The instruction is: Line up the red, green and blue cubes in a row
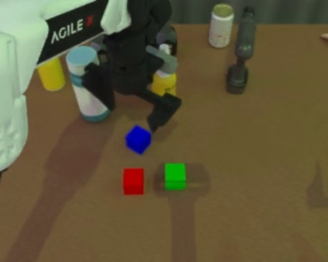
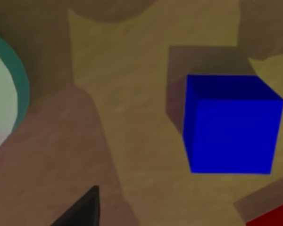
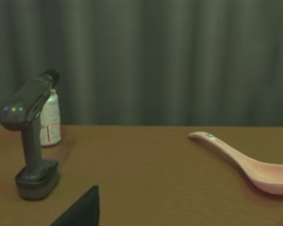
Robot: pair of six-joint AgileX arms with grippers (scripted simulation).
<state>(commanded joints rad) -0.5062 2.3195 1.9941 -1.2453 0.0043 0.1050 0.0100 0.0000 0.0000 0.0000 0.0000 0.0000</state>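
brown tabletop (image 1: 251, 164) fills my top view, with a dark curtain (image 3: 155, 56) hanging behind it in the right wrist view. going left to right: a yellow bottle (image 1: 51, 73) stands at the far left behind my left arm, then a white bottle with teal bands (image 1: 86, 82) stands just beside the left finger of my left gripper (image 1: 130, 106). its fingers (image 1: 163, 111) are spread wide and hold nothing, hanging over the table. the blue cube (image 1: 138, 139) sits on the table just in front of the right finger, turned at an angle, not touching it as far as i can see. nearer me than the fingers, the red cube (image 1: 133, 180) and the green cube (image 1: 175, 176) sit side by side with a small gap. another yellow bottle (image 1: 164, 82) stands behind the fingers. further right stand a white jar (image 1: 221, 25) and a grey drill (image 1: 239, 52), then a pink spoon (image 3: 245, 162) at the far right edge. my right gripper is out of the top view; i cannot tell how its fingers stand.
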